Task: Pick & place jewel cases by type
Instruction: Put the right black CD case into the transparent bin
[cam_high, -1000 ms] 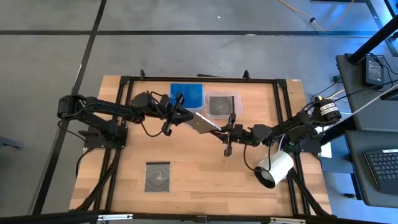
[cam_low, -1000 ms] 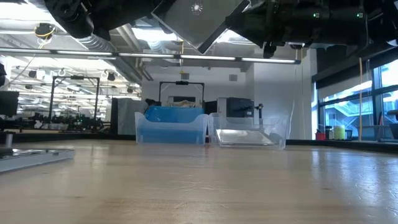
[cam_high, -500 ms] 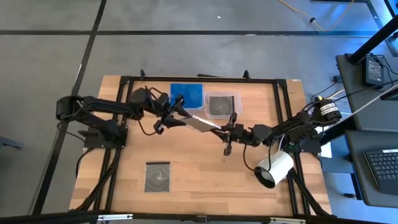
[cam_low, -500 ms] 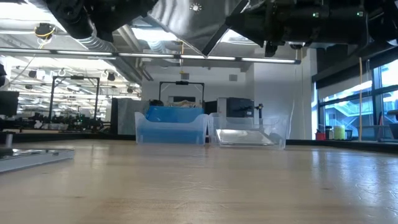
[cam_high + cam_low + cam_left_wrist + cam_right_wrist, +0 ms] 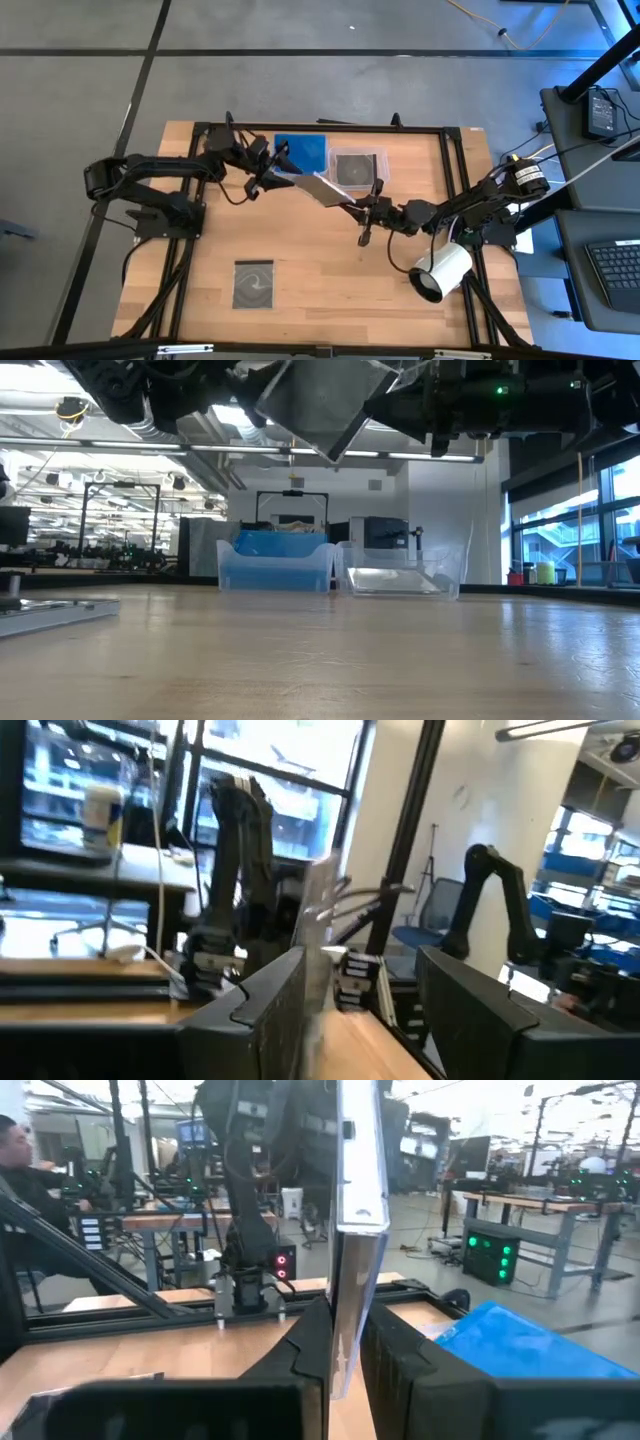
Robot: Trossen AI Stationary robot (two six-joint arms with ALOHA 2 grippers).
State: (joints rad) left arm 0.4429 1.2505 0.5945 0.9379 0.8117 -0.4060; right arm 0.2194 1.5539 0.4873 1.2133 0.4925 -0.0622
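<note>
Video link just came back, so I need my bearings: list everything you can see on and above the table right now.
Held jewel case: one, grey, in the air mid-table, clamped at its edge by the right hand.
Lying jewel case: one, dark grey, flat on the table's near left.
Blue-filled tub: one, clear, far edge, holding blue cases.
Other tub: one, clear, beside the first, with a dark case inside.
White cylinder: one, on the right side.
Table: one, light wood.
Left hand: open, off the held case's far end.
Right hand: shut on the held case.
</note>
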